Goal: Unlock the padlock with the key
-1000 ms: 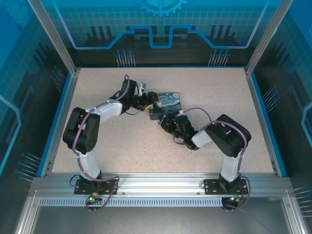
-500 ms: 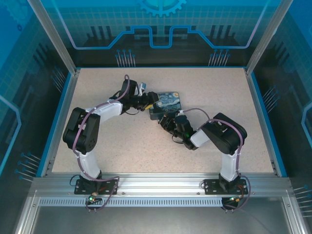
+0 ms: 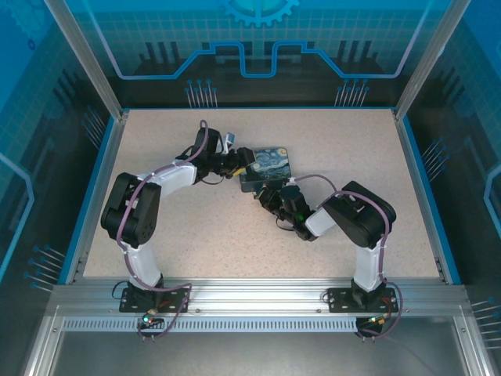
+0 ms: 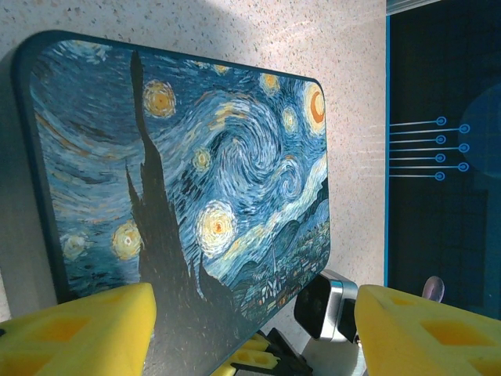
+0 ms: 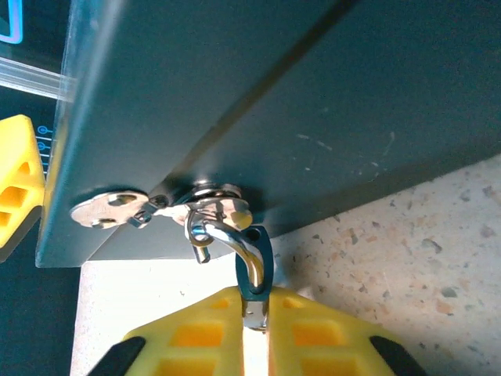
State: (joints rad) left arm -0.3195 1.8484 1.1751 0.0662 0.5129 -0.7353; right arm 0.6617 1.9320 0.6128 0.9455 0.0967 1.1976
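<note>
Two robot arms meet at a painted tin (image 3: 274, 160) near the middle of the speckled table (image 3: 196, 227), seen from above. The left gripper (image 3: 240, 164) sits at the tin's 9 o'clock side and the right gripper (image 3: 264, 191) at its 6 o'clock side, both close against it.

From the left wrist, the tin's swirling night-sky lid (image 4: 196, 172) lies flat. The left gripper (image 4: 250, 337) is spread wide, its yellow fingers (image 4: 78, 329) far apart at the 7 and 5 o'clock corners of the view. The finger at 7 o'clock overlaps the lid's near edge, though contact cannot be made out.

From the right wrist, the blue-teal padlock (image 5: 255, 262) hangs edge-on just below the tin's dark side wall (image 5: 329, 117). Its silvery shackle (image 5: 223, 233) is hooked through a small metal hasp (image 5: 215, 192) on that wall. The right gripper (image 5: 254, 313) is pressed onto the lock, its yellow pads (image 5: 188, 337) closing on the silvery key that sticks out of the bottom of the body at 6 o'clock. A flat silvery piece that is the hasp's own riveted plate rests against the wall at 9 o'clock, apart from the pads. Whether the shackle is latched cannot be told.
</note>
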